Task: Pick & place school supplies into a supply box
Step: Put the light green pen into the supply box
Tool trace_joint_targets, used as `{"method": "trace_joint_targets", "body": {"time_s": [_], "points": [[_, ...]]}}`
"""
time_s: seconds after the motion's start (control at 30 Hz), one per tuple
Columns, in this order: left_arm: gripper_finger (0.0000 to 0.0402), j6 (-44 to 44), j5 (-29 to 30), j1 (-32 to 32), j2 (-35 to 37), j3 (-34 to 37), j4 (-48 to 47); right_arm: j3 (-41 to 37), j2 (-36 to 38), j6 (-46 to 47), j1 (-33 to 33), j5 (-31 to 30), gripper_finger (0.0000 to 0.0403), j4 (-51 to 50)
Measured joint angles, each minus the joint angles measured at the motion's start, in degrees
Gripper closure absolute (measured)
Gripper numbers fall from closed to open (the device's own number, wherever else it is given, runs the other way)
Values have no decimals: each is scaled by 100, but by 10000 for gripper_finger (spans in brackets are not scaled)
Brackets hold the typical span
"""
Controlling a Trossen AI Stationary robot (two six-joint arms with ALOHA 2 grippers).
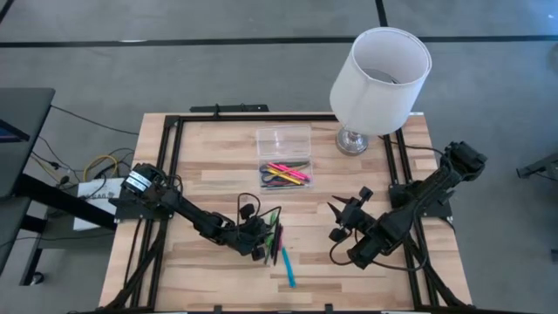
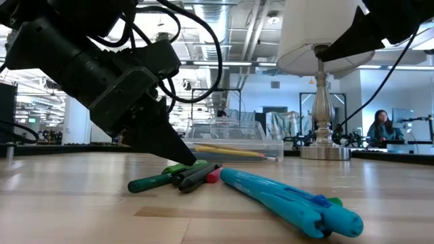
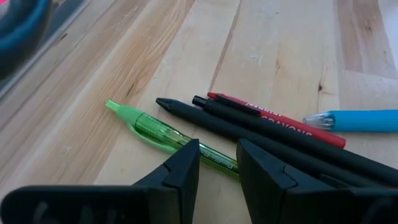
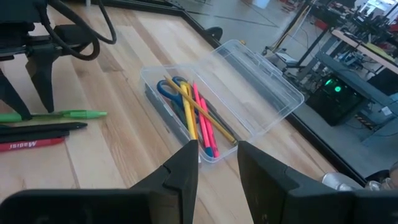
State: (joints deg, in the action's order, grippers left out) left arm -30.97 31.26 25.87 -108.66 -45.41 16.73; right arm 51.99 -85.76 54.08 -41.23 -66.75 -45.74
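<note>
The supply box (image 1: 284, 157) lies open near table centre, its top apparently unobstructed. At two o'clock the lamp (image 1: 379, 83) overhangs that corner. The left gripper (image 1: 261, 235) crowds the loose pens (image 1: 276, 240) at six o'clock. Bare table (image 1: 218, 166) stretches toward nine o'clock.

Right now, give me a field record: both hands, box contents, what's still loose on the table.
left hand: low over the loose pile, fingers open astride the green translucent pen, not closed on it
right hand: open, empty, off to the pile's right
clear plastic supply box: lid open; holds blue-handled scissors, pink markers, yellow pencils
loose on wooden table: green pen, two black pens, red crayon, light blue pen
white-shaded lamp: at the table's far right corner
</note>
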Motion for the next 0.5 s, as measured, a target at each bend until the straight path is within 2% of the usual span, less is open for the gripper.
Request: {"method": "trace_joint_targets", "body": {"time_s": [0.23,0.5], "points": [[299,-450,-30,2,11,-19,-355,0,0,0,2,88,294,9],[299,-498,-41,2,11,-15,-392,0,0,0,0,91,294,9]]}}
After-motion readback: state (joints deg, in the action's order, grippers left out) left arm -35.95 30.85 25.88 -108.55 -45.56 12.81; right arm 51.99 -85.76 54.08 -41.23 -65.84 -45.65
